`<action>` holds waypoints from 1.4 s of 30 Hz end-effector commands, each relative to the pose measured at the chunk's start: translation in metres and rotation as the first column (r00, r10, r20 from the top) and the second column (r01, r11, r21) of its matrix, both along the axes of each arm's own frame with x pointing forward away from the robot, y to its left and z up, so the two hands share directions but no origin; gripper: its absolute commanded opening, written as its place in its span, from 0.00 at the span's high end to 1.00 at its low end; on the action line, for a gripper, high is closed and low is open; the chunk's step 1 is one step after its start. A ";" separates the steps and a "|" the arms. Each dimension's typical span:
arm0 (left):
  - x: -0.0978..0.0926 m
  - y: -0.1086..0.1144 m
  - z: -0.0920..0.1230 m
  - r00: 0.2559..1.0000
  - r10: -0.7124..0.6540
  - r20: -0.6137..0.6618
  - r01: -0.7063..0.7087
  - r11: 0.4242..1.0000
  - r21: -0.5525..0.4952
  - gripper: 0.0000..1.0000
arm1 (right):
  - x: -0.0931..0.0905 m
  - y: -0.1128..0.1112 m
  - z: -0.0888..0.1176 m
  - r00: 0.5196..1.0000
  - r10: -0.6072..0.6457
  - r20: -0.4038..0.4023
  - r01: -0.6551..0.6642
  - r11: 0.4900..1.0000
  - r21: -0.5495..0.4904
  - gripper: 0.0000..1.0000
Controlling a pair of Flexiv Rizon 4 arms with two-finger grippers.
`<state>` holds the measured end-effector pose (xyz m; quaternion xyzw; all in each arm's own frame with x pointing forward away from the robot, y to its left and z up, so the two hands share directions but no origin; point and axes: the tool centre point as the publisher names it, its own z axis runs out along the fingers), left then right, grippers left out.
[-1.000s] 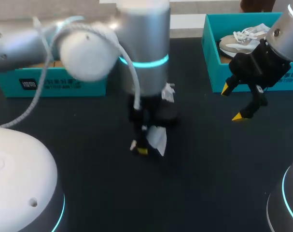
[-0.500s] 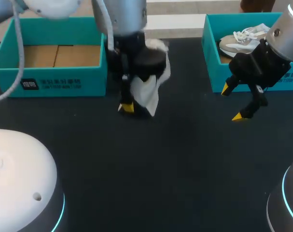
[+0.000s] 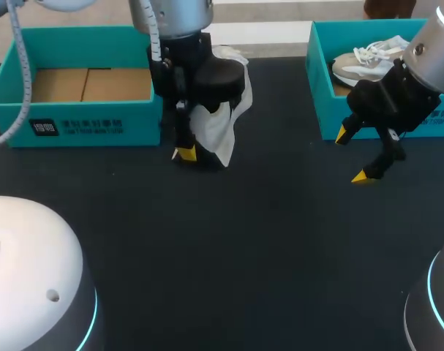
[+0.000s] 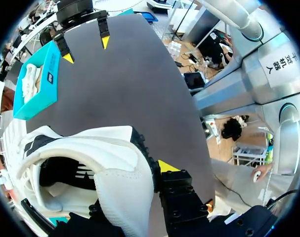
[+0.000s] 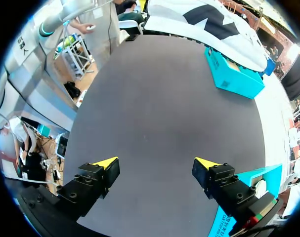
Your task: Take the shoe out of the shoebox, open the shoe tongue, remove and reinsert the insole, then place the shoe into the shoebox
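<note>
Head view: my left fingers clamp the white shoe, holding it just beside the open shoebox. My right fingers hover spread wide, holding nothing.

Left wrist view: one yellow tip presses the shoe's outer wall; its mate is hidden.

Right wrist view: the fingers stand wide over the bench.

I judge this the put-away step. Next, the shoe must be lifted over the box wall.
</note>
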<state>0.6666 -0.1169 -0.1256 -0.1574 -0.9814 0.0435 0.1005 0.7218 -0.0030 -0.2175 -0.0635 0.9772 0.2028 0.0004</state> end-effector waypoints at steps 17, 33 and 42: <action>0.072 0.130 0.025 0.970 -0.242 0.001 0.242 0.970 0.006 1.00 | 0.001 0.000 -0.001 1.000 0.001 -0.002 -0.001 1.000 -0.001 0.00; 0.136 0.261 0.031 0.969 -0.245 0.042 0.240 0.966 0.097 1.00 | 0.001 0.000 -0.001 1.000 0.001 -0.002 -0.001 1.000 -0.001 0.00; 0.164 0.327 0.043 0.983 -0.170 0.067 0.164 0.982 0.093 1.00 | 0.001 0.000 -0.001 1.000 0.001 -0.002 -0.001 1.000 -0.001 0.00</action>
